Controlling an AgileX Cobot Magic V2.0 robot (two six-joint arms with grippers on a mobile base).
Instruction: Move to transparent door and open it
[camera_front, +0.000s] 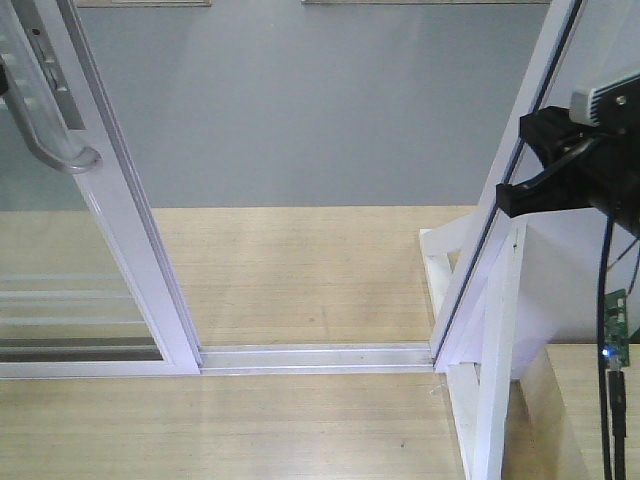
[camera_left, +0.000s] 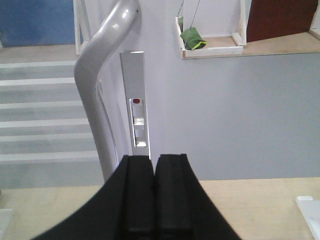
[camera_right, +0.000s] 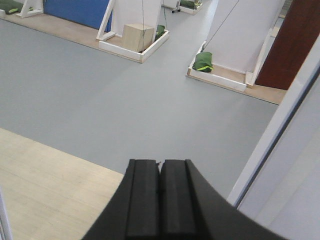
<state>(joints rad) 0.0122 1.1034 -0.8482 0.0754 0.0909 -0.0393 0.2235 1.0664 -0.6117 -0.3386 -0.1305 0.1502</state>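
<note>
Facing you at far left, the door (camera_front: 120, 240) stands slid aside, its handle (camera_left: 97, 90) just ahead of your left gripper (camera_left: 154, 200); both it and the right gripper (camera_right: 160, 200) are pressed together, empty.

No text, label, brand, number or sign can be read in any view; the lock plate (camera_left: 138, 120) at twelve o'clock shows only a red dot.
</note>
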